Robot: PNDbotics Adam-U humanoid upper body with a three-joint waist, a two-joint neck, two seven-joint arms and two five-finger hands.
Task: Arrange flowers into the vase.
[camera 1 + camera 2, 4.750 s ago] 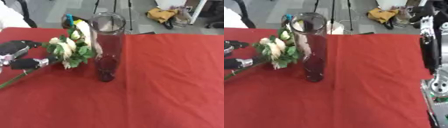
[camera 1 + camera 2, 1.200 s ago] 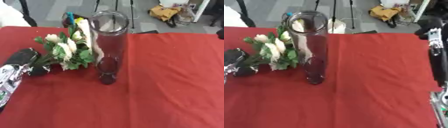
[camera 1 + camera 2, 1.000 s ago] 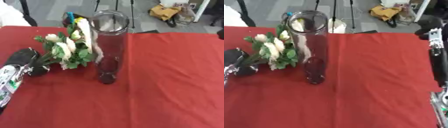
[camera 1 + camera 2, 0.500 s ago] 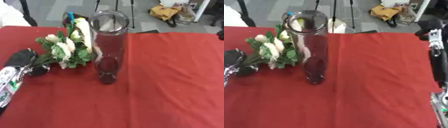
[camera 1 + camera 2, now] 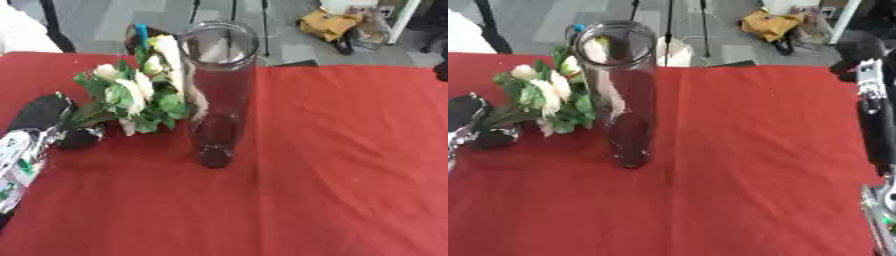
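A tall clear glass vase is seen upright a little left of centre on the red tablecloth, its mouth open toward the top of the frame and nothing inside it. Just to its left, a bunch of flowers with cream blooms and green leaves is held tilted, the heads reaching up beside the upper part of the vase; whether the leaves touch the glass cannot be told. The stems are gripped at the left edge of the frame by the left hand, whose dark fingers are curled round them, with the silver forearm running down toward the lower left corner. The right arm is shown along the right edge of the right eye view, raised and well apart from the vase; whether its hand is open or closed cannot be told.
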